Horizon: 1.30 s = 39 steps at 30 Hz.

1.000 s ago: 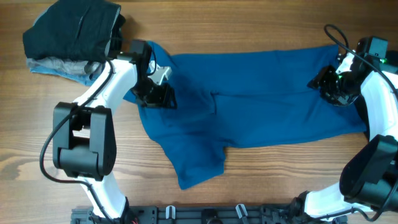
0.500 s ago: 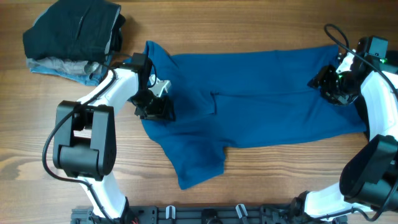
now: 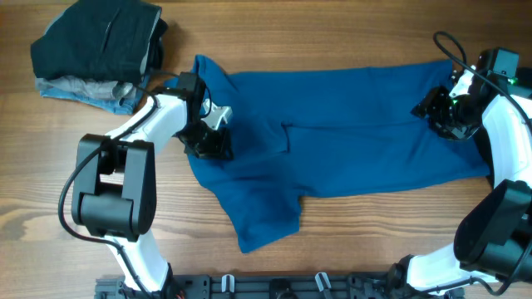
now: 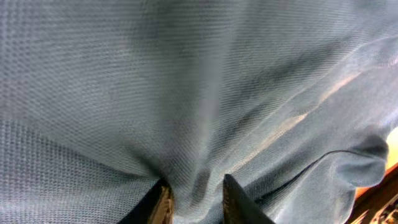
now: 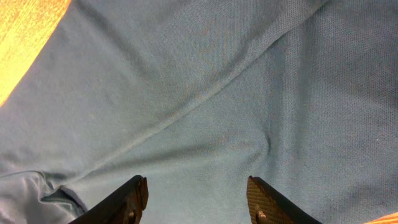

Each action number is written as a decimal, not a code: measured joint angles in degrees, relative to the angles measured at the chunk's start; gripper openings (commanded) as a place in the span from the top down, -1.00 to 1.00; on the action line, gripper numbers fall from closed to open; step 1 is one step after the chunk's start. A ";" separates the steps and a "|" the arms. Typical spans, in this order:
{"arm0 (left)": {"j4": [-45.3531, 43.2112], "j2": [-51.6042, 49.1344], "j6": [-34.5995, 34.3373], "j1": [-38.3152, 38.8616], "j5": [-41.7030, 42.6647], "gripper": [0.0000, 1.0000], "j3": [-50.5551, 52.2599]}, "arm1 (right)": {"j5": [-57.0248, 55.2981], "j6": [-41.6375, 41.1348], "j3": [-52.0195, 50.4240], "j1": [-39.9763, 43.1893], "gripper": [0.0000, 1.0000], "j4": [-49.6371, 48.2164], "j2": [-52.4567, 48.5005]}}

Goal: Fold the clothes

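The clothes point(image 3: 349, 149), a royal-blue knit shirt, lie spread across the middle of the wooden table, with one sleeve point(image 3: 262, 220) hanging toward the front edge. My left gripper point(image 3: 212, 139) presses down on the shirt's left end. In the left wrist view its fingers point(image 4: 163, 205) stand close together with a puckered ridge of the blue fabric point(image 4: 199, 112) pinched between them. My right gripper point(image 3: 440, 116) rests over the shirt's right end. Its fingers point(image 5: 134, 198) stand wide apart above flat fabric point(image 5: 205, 106), holding nothing.
A stack of folded garments sits at the back left: a black one point(image 3: 100, 37) on top, grey and pale blue ones point(image 3: 79, 87) beneath. It lies close to my left arm. A black rail point(image 3: 274, 286) runs along the front edge.
My left gripper shifted slightly down and toward the front on the shirt, then its fingers closed in on a fold of fabric. The right arm has not moved.
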State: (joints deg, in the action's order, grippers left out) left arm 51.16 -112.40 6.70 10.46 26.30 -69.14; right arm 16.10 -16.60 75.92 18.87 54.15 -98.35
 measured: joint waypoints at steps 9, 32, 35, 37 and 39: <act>4.83 0.00 0.09 0.00 0.17 0.92 -1.09 | 0.00 0.00 0.00 0.00 -0.11 -0.39 0.00; 20.59 1.05 -3.87 0.00 12.57 0.92 -12.41 | 0.00 0.00 0.00 0.00 -0.12 -0.17 0.00; 22.38 1.09 -4.02 0.00 12.07 0.92 -12.41 | 0.00 0.00 0.00 0.00 -0.12 -0.15 0.00; 22.60 1.09 -4.00 0.00 11.61 0.92 -12.41 | 0.00 -0.02 0.00 0.00 -0.12 -0.15 0.00; 22.53 1.09 -4.02 0.00 10.40 0.92 -12.41 | 0.00 0.00 0.00 0.00 -0.12 -0.15 0.00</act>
State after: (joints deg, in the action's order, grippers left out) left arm 73.69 -111.31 2.68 10.46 36.71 -81.56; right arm 16.10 -16.60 75.92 18.87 54.00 -98.35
